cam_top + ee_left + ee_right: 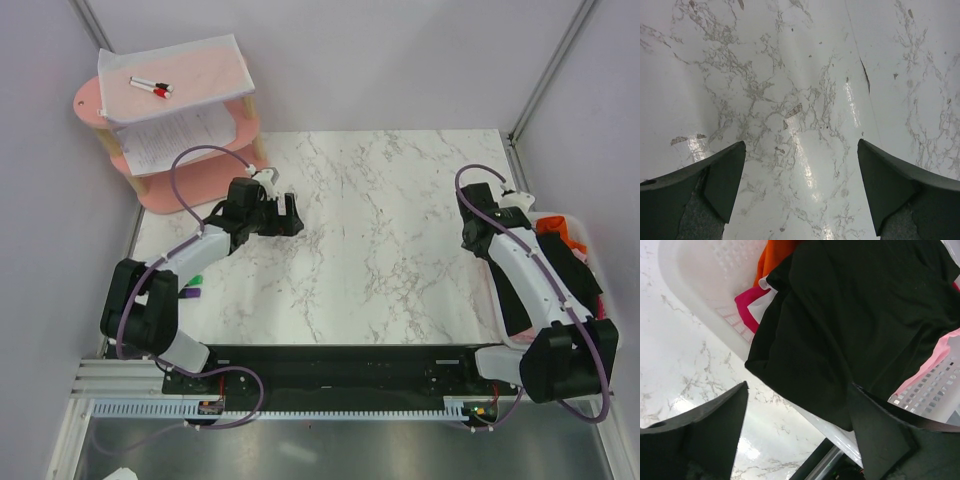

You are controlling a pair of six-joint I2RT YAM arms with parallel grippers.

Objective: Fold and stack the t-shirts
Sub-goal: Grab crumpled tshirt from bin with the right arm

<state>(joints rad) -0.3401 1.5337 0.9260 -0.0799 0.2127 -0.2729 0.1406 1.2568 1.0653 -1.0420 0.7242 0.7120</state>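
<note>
The t-shirts lie heaped in a white basket (pixel 700 270) at the table's right edge. A black t-shirt (pixel 855 315) is on top and hangs over the basket's near rim. An orange one (pixel 775 255) and a pink one (pixel 747 307) show under it. My right gripper (pixel 800 387) is open, with the black shirt's hanging fold between its fingers, close to the right finger (pixel 880 440). From above, that gripper (pixel 474 236) sits beside the basket (pixel 574 216), where orange cloth (pixel 560 230) shows. My left gripper (pixel 801 144) is open over bare marble, left of centre (pixel 288 216).
A pink three-tier shelf (pixel 90 100) stands at the back left, carrying printed paper sheets (pixel 175 135) and two markers (pixel 150 87). Small green and purple items (pixel 192 288) lie beside the left arm. A dark rail (pixel 340 365) runs along the near edge.
</note>
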